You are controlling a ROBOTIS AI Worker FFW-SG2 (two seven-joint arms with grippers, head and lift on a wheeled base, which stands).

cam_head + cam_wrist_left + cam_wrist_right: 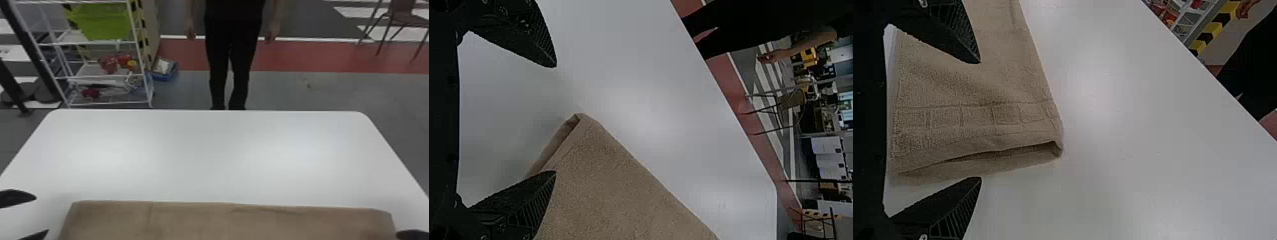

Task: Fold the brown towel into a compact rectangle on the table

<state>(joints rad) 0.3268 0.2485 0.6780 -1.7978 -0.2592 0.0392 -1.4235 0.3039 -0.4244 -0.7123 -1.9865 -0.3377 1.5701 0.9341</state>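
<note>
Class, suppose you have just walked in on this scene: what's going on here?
A robot is partway through folding a brown towel on a white table. The towel lies in a wide shape, with layers visible at its right end. The left gripper and right gripper are open at opposite ends of it, and neither is gripping the cloth.

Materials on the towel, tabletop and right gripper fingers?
Brown towel: looks like cotton terry, matte; fine looped nap and a woven band near one end. Fibre itself is a guess.
Table: white, smooth, soft sheen with blurred highlights; probably laminate, possibly painted board.
Right gripper's fingers: black, matte, ribbed; perhaps rubber or moulded plastic.
</note>
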